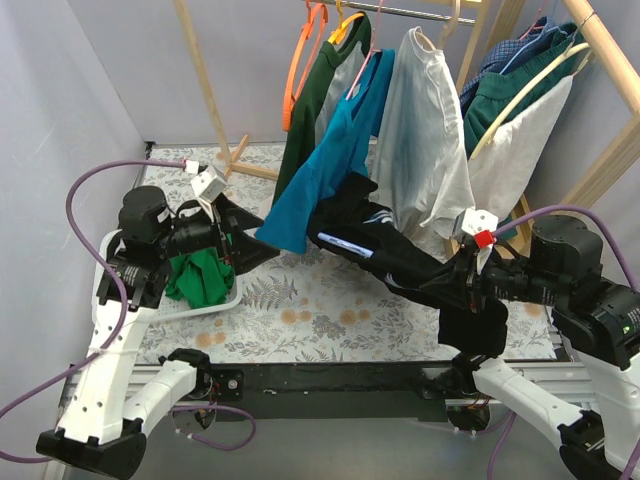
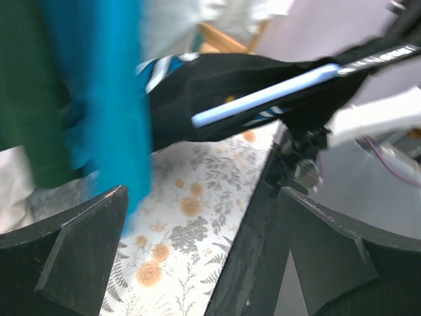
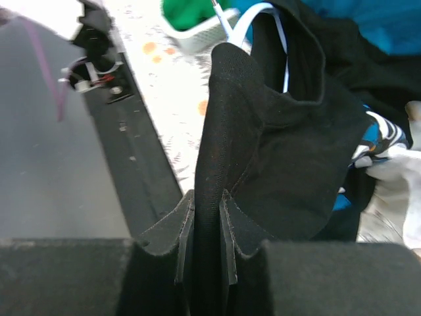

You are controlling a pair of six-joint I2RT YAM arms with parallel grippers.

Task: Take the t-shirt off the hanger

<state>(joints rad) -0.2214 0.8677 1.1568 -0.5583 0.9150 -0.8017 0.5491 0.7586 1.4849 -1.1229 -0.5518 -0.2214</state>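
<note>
The black t-shirt (image 1: 400, 258) hangs on a pale blue hanger (image 1: 346, 246) and stretches low across the table's middle. My right gripper (image 1: 438, 277) is shut on a fold of it; the right wrist view shows the jaws (image 3: 207, 214) pinched on the black cloth (image 3: 289, 138), with the hanger's pale loop (image 3: 253, 18) above. My left gripper (image 1: 262, 238) is open and empty, just left of the shirt. In the left wrist view the black t-shirt (image 2: 230, 85) and the hanger bar (image 2: 263, 100) lie ahead of the spread fingers (image 2: 85, 243).
A wooden rack (image 1: 205, 75) at the back holds several shirts: teal (image 1: 320, 170), dark green (image 1: 310, 100), white (image 1: 425, 150). An orange hanger (image 1: 300, 60) hangs empty. A white basket (image 1: 215, 305) with a green garment (image 1: 200, 275) stands at left on the floral tablecloth (image 1: 320, 310).
</note>
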